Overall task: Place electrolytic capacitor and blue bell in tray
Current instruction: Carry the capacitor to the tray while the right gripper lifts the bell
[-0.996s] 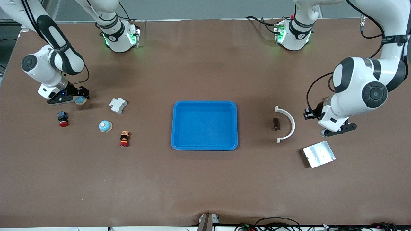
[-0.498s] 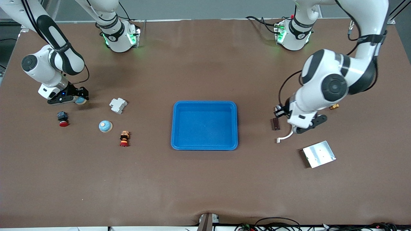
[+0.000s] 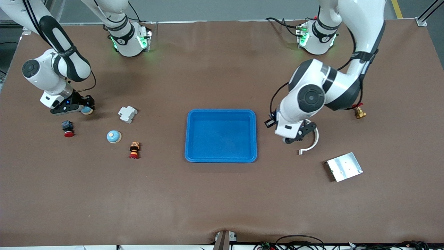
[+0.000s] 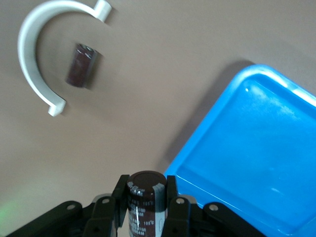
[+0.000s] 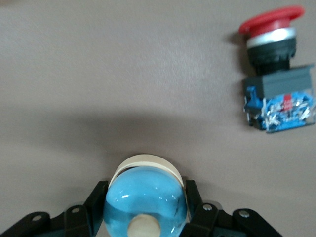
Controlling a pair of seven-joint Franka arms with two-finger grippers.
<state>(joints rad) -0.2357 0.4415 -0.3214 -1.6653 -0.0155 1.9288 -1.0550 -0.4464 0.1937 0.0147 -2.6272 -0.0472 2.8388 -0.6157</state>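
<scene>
**Two grips made, nothing in the tray yet**

Both arms are loaded. The left gripper (image 4: 146,210) is clenched on a dark capacitor (image 4: 144,200) and hangs over the brown table just beside the blue tray (image 3: 221,114), at the rim toward the left arm's end. A second dark capacitor (image 4: 81,65) lies on the table inside the curve of a white plastic arc (image 4: 30,69).

The right gripper (image 5: 145,210) sits low at the right arm's end of the table, well apart from the tray, its jaws clamped on a blue bell (image 5: 145,202). Another blue bell (image 3: 113,136) rests nearer the front camera, with a red push button (image 5: 272,40) close by.

Risks, as I judge them: the capacitor is a smooth cylinder pinched at its sides, so it could slip or twist, and letting go before it clears the rim would drop it on the table. The bell's rounded dome could squirt out of the jaws on the long carry, and a low path might knock the white block (image 3: 127,114).
</scene>
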